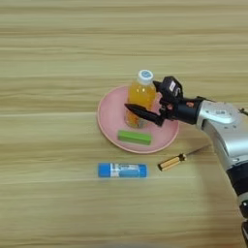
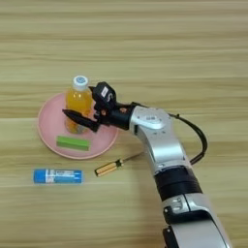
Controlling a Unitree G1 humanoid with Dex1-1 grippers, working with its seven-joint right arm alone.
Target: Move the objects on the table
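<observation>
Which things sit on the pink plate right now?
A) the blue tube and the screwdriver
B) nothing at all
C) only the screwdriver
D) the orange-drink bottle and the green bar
D: the orange-drink bottle and the green bar are on the pink plate; the blue tube and screwdriver lie on the table.

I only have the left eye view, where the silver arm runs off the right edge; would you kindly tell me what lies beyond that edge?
Observer: A black cable loops out from the arm on its right side, over the table.
Operator: Thank you. And how does the arm continue towards the bottom?
Observer: Below its black band comes another silver segment, which runs out of the picture's bottom edge.
</observation>
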